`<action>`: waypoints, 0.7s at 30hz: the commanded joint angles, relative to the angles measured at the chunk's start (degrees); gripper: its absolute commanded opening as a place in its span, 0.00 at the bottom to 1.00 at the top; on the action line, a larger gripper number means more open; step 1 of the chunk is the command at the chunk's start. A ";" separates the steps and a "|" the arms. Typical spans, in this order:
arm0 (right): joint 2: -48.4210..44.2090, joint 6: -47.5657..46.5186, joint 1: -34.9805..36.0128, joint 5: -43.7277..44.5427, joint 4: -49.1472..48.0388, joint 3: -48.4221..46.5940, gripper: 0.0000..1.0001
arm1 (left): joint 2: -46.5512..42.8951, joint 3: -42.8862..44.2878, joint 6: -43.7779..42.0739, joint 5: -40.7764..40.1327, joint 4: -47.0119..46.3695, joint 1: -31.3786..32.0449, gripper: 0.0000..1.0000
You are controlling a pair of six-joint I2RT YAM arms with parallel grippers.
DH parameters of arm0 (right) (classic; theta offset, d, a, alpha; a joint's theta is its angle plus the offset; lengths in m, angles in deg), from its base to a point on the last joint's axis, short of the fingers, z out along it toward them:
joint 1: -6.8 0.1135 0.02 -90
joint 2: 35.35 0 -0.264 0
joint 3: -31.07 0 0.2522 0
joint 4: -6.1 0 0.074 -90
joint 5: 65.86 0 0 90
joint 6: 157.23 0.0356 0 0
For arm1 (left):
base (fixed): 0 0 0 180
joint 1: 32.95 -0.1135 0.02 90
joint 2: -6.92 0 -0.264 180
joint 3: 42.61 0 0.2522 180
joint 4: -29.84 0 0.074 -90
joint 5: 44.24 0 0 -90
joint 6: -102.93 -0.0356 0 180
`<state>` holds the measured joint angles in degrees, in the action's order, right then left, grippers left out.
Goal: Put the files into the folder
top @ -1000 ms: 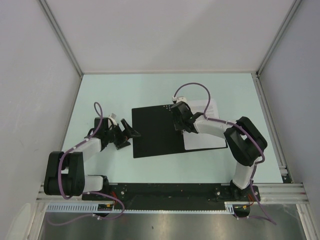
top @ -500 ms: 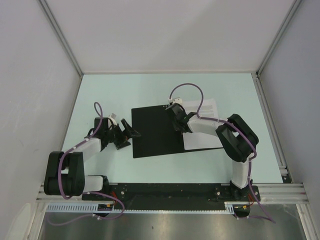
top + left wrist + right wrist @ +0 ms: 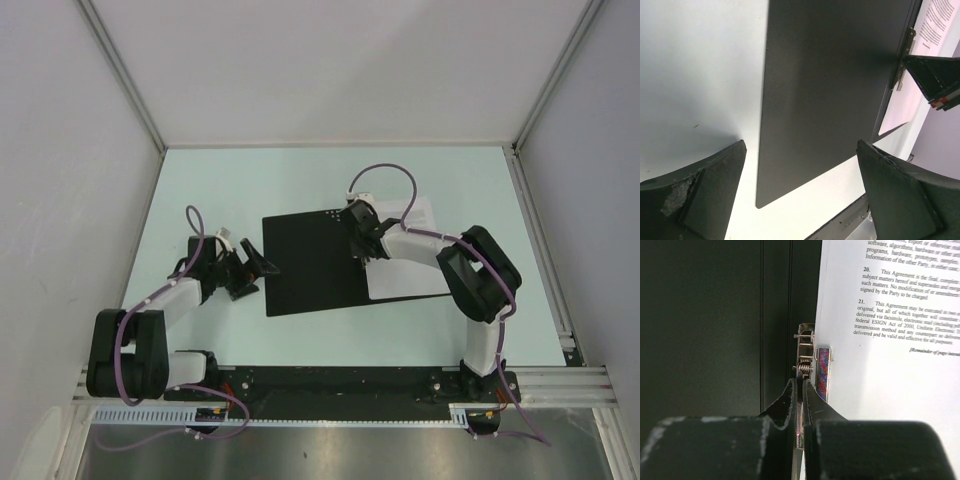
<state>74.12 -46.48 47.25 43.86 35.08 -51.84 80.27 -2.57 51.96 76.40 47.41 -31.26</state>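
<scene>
**Right gripper pinched on the spine clip; files already lie on the folder's right leaf.**

The files [image 3: 890, 390], printed sheets, lie on the right leaf of the open folder [image 3: 310, 262], which is black side up at mid-table [image 3: 220, 190]. Their left edge sits against the spine clip [image 3: 806, 347], but whether it is under the clip bar can't be told. The right gripper [image 3: 801, 390] has its fingers nearly closed on the clip's thin metal lever. Over the last second its wrist nudged far-left along the spine, then came back a little, and its elbow swung inward. The folder and sheets did not shift. It is probably working the lever, so the sheets are placed and clamping is what's left. The left gripper [image 3: 800, 145] is wide open and holding nothing, just left of the folder's left leaf, same pose as before.
</scene>
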 commanded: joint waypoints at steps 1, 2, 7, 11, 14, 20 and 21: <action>-3.12 -0.45 -3.61 -12.57 0.42 -0.90 0.00 | -1.80 -1.23 -0.35 -2.42 0.59 -0.29 1.00; -3.56 -0.45 -4.14 -14.00 0.68 -0.99 0.00 | -1.54 -1.41 0.08 -1.90 0.06 -0.29 1.00; -4.70 0.95 -7.57 -21.72 0.34 -0.90 0.00 | 1.18 -2.46 0.79 1.18 -3.11 -0.29 1.00; -5.49 2.01 -8.54 -24.99 -1.07 -0.90 0.00 | 3.56 -2.55 1.75 3.99 -6.53 -0.02 1.00; -5.58 2.97 -9.16 -27.28 -2.30 -0.99 0.00 | 5.23 -2.38 2.63 5.23 -7.85 0.76 1.00; -5.85 4.29 -10.47 -29.74 -3.01 -0.99 0.00 | 4.88 -2.29 3.25 3.57 -6.46 1.30 1.00; -5.93 4.30 -10.65 -29.83 -3.01 -0.99 0.00 | 4.19 -2.11 3.08 3.30 -6.10 1.29 1.00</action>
<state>71.67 -44.47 36.84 18.82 35.43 -51.84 84.53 -3.77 55.04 81.93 39.06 -30.80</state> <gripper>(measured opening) 0.030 0.994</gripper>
